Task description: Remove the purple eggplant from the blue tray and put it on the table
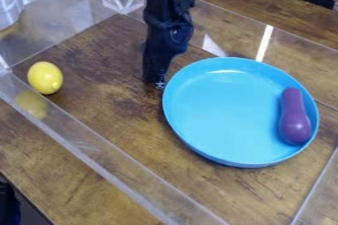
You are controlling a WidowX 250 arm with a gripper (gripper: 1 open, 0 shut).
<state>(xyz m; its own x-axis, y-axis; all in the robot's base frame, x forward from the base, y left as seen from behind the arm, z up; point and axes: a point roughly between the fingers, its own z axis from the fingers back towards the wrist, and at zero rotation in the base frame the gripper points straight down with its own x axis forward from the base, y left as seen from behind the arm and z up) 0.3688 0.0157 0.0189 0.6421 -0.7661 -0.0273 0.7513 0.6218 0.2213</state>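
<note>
The purple eggplant (294,117) lies in the blue tray (224,111) on the table (99,135).

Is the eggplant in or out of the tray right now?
In: the purple eggplant lies inside the blue tray, near its rim, with blue surface showing beside it.

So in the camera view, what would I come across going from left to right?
Yellow lemon, robot gripper, purple eggplant in the blue tray.
</note>
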